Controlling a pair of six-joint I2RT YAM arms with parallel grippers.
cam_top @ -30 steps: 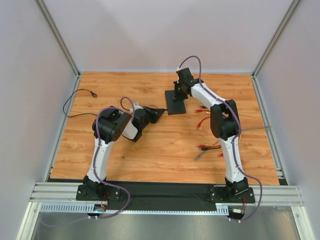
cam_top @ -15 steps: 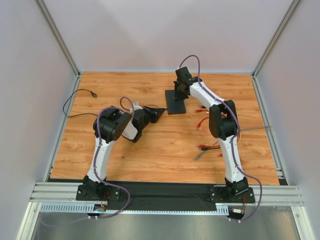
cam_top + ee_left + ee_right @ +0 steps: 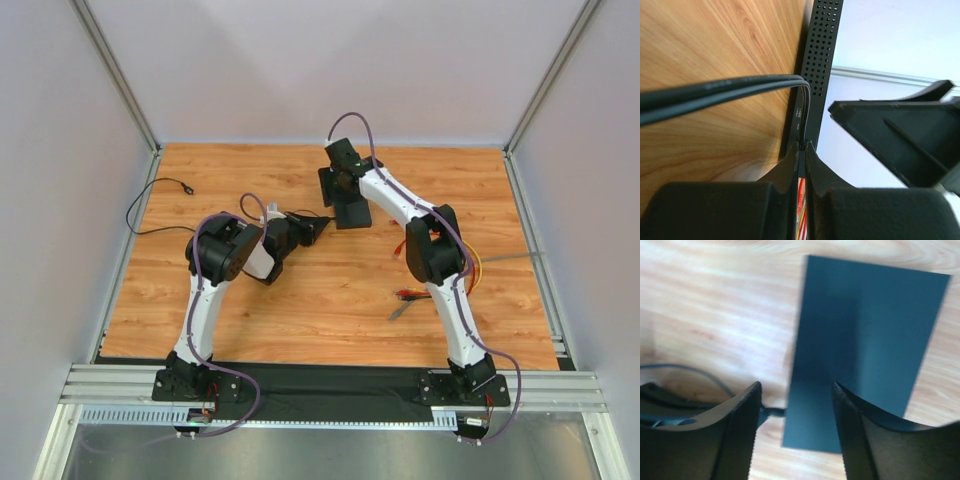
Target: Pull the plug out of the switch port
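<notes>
The switch [image 3: 354, 211] is a flat black box lying at the back middle of the wooden table; in the right wrist view the switch [image 3: 865, 335] fills the centre. My right gripper [image 3: 334, 186] hovers over its left part, and in its own view the right gripper [image 3: 796, 390] stands open with nothing between the fingers. My left gripper [image 3: 320, 229] lies low at the switch's left side. The left gripper [image 3: 803, 146] is shut on the plug [image 3: 772, 411] at the end of a black cable [image 3: 725, 90], right against the switch's edge [image 3: 821, 50]. The plug body is mostly hidden.
A loose black cable [image 3: 158, 203] trails along the left of the table. Red and orange patch cables [image 3: 407, 241] and more cables [image 3: 420, 294] lie to the right of the switch, under the right arm. Grey walls close in the table on three sides.
My right gripper has swung left across the switch and gone from shut to open. The left gripper has held still, clamped at the switch's edge.
</notes>
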